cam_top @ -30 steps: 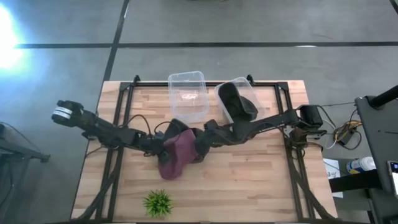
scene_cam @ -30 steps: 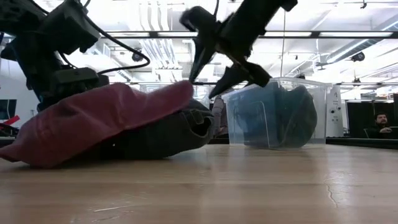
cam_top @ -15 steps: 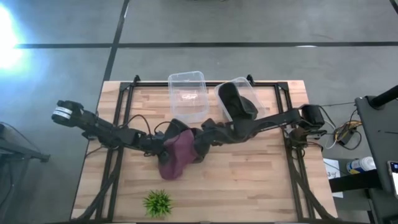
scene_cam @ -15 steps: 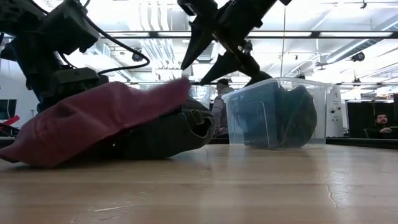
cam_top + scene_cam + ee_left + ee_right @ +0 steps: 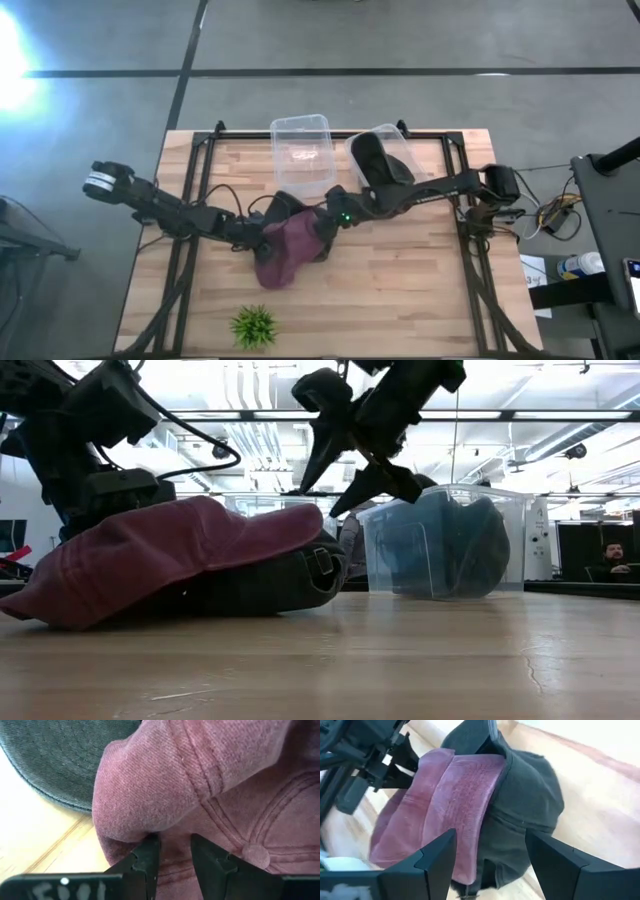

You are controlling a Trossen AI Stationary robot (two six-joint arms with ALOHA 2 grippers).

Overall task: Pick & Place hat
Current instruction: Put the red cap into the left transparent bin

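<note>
A maroon hat (image 5: pixel 285 250) (image 5: pixel 150 550) lies draped over a dark grey hat (image 5: pixel 322 240) (image 5: pixel 290 575) in the middle of the table. The grey hat rests on the wood, and the maroon brim hangs over its top. My left gripper (image 5: pixel 262 232) (image 5: pixel 172 852) is at the maroon hat's left side, part open on it. My right gripper (image 5: pixel 325 212) (image 5: pixel 320 500) (image 5: pixel 490 865) hangs open above the hats' right side, touching nothing. My left gripper rests at the maroon hat's crown (image 5: pixel 150 827) with its two fingers parted, close to the top button (image 5: pixel 256 856). It comes from the table's left, slanting down. The hat lies on the grey hat and the table, slack.
Two clear tubs stand at the far side. The left tub (image 5: pixel 302 150) holds no hat, and the right tub (image 5: pixel 382 160) (image 5: pixel 445 545) holds another dark hat. A small green plant (image 5: pixel 253 325) sits near the front edge. Bare wood lies to the right and front of the hats.
My right gripper has barely moved above the hats, staying open. The maroon hat's raised right edge has dropped and now lies over the grey hat.
</note>
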